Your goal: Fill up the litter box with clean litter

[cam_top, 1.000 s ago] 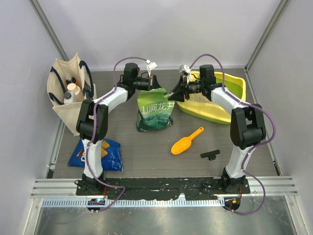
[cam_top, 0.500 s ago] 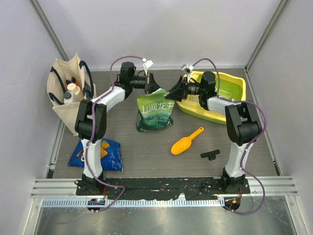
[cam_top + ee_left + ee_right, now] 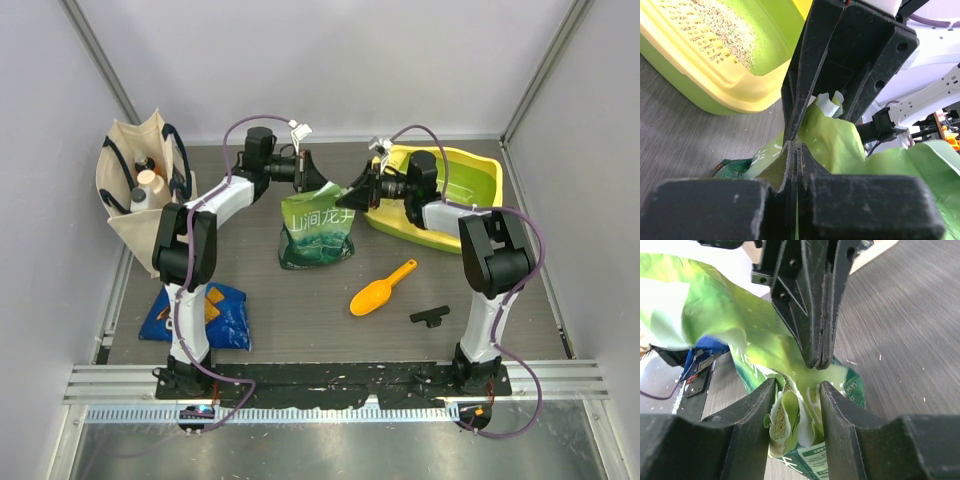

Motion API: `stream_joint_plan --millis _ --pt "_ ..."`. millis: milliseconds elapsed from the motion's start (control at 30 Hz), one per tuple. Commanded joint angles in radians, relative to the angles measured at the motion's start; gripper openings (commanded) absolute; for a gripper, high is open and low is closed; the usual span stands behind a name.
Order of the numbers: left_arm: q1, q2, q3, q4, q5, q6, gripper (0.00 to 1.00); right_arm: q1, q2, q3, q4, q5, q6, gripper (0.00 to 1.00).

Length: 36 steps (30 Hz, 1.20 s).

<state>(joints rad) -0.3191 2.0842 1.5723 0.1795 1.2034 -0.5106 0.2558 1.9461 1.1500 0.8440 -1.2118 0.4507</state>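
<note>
The litter box (image 3: pixel 470 160), with its yellow rim and lime-green basin, sits at the back right. Clean litter (image 3: pixel 725 30) lies by its slotted grate; its rim (image 3: pixel 735 92) shows in the left wrist view. A green printed pouch (image 3: pixel 316 228) stands at the table's centre. My left gripper (image 3: pixel 308 170) is shut on the pouch's top edge (image 3: pixel 835 145), seen at my left gripper (image 3: pixel 796 145). My right gripper (image 3: pixel 352 192) is at the pouch's top right corner. In the right wrist view my right gripper (image 3: pixel 798 386) is open, its fingers either side of the crumpled pouch mouth (image 3: pixel 790 415).
An orange scoop (image 3: pixel 383 288) and a small black T-shaped piece (image 3: pixel 430 316) lie in front of the litter box. A blue Doritos bag (image 3: pixel 215 315) lies at the front left. A canvas tote (image 3: pixel 140 195) with bottles stands at the left wall.
My right arm has dropped lower and reached left, its gripper still at the pouch's top right corner. My left gripper keeps its hold and has shifted slightly left.
</note>
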Motion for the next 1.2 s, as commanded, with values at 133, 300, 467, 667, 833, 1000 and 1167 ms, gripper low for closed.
stream_joint_plan --millis 133,300,467,667,833,1000,1167 --pt "0.008 -0.023 0.025 -0.017 -0.004 0.032 0.0 0.023 -0.092 -0.013 -0.232 0.047 -0.215 0.42" --pt "0.009 -0.03 0.023 -0.025 -0.008 0.037 0.0 0.023 -0.073 -0.027 -0.036 0.038 -0.043 0.39" --pt "0.015 -0.038 0.015 -0.037 -0.007 0.046 0.0 0.023 -0.043 -0.045 0.176 0.026 0.192 0.39" --pt "0.018 -0.049 0.017 -0.051 -0.008 0.057 0.0 0.036 -0.018 -0.068 0.34 0.027 0.347 0.38" --pt "0.018 -0.058 0.012 -0.083 -0.011 0.08 0.0 0.039 -0.03 -0.079 0.25 0.031 0.269 0.38" --pt "0.037 -0.07 0.017 -0.133 -0.025 0.122 0.0 0.039 -0.033 -0.079 0.164 0.052 0.178 0.33" --pt "0.083 -0.102 0.069 -0.299 -0.122 0.237 0.28 0.037 -0.035 -0.058 0.086 0.066 0.137 0.08"
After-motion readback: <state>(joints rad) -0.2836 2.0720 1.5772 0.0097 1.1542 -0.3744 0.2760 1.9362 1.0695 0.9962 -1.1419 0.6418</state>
